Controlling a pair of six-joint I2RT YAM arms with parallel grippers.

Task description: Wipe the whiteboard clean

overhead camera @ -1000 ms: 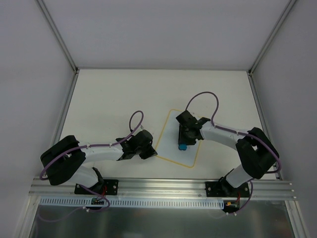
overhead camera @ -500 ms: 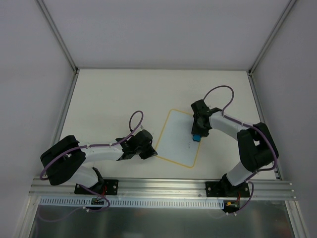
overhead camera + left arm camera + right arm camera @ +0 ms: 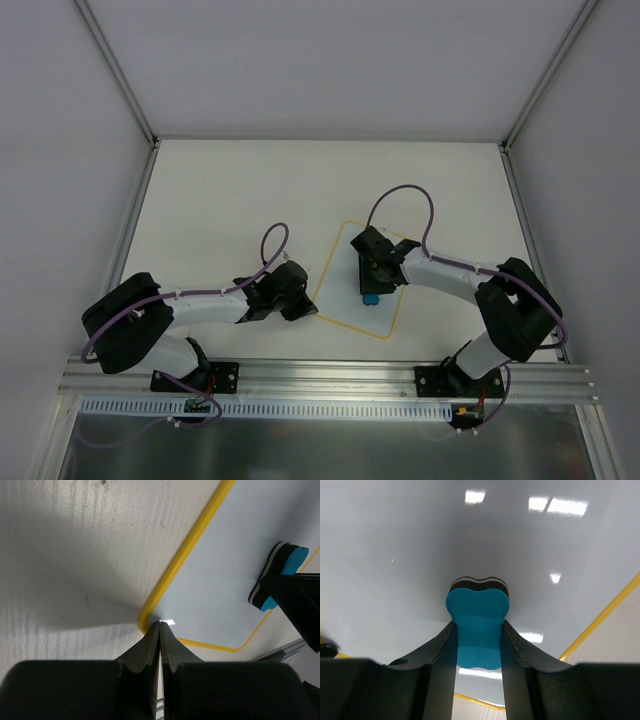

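Observation:
The whiteboard (image 3: 342,290), white with a thin yellow rim, lies flat on the table right of centre. My right gripper (image 3: 370,290) is over its middle, shut on a small blue eraser (image 3: 370,299). In the right wrist view the eraser (image 3: 477,625) sits between the fingers (image 3: 440,655), its dark felt face down on the glossy board (image 3: 395,555), which shows no writing here. My left gripper (image 3: 160,625) is shut and empty, its tips pressed on the board's near-left corner (image 3: 150,617). In the left wrist view the eraser (image 3: 294,560) stands on the board (image 3: 225,565).
The white tabletop (image 3: 230,200) is walled in on the left, back and right by white panels. An aluminium rail (image 3: 330,378) carrying both arm bases runs along the near edge. Purple cables loop above each wrist (image 3: 400,195).
The right gripper carried the eraser out to the board's right edge half a second ago and has now come back to the board's middle. The left arm has not moved.

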